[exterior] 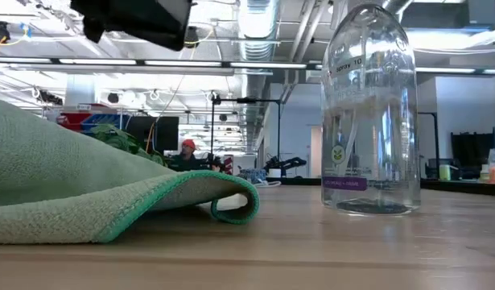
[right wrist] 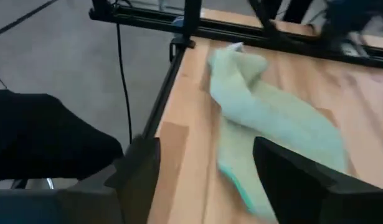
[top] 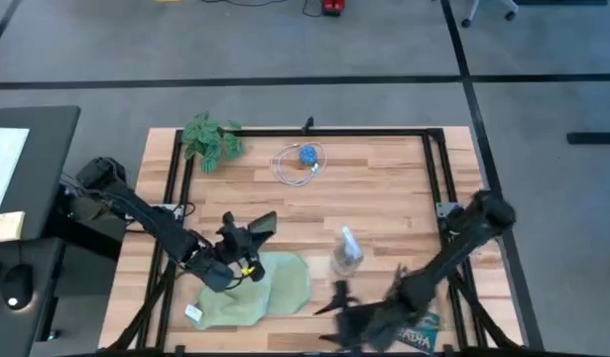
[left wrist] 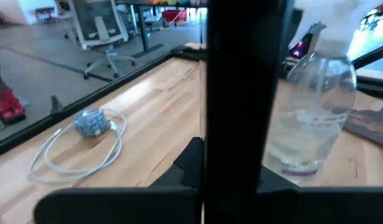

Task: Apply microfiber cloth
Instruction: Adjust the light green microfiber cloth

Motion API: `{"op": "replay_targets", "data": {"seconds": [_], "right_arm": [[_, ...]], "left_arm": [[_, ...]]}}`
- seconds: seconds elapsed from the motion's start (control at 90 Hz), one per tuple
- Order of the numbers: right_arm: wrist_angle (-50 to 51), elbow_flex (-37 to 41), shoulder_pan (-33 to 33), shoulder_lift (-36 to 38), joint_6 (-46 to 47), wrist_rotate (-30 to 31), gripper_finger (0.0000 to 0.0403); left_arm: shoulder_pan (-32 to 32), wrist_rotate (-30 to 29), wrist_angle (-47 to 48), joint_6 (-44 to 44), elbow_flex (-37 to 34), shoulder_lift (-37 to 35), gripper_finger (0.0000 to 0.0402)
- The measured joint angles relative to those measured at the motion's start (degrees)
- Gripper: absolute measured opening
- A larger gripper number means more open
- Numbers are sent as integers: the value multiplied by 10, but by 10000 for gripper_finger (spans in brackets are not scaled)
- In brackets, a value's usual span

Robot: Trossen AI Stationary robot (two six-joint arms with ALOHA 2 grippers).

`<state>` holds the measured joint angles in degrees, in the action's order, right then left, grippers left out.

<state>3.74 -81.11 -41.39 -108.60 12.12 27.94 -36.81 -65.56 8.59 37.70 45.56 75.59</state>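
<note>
Right fingers point(right wrist: 203, 180) open beside microfiber cloth point(right wrist: 272, 124)

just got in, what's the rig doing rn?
Cloth job, mid-run. The cloth lies rumpled on the table near the front edge, with one edge curled up in the low view. The left claw is over its top edge and seems to hold a dark flat object; I can't tell what. The right claw is open, low at the front edge just right of the cloth. A clear bottle stands between the arms.
</note>
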Motion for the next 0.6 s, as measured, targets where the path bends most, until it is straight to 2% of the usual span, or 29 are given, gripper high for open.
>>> {"op": "replay_targets", "data": {"seconds": [0.2,0.4,0.489,0.6], "right_arm": [[119,-194,66,-142,-7,-64,118],[142,-301,128,-243,-15,-152,32],[144,-328,150,-282,-21,-176,6],[143,-351,176,-319,-21,-198,5]], "left_arm": [[-19,8,94,63,0,-54,6],[-33,4,126,64,0,-102,6],[-33,1,142,64,0,-110,6],[-31,-1,146,63,0,-114,6]]}}
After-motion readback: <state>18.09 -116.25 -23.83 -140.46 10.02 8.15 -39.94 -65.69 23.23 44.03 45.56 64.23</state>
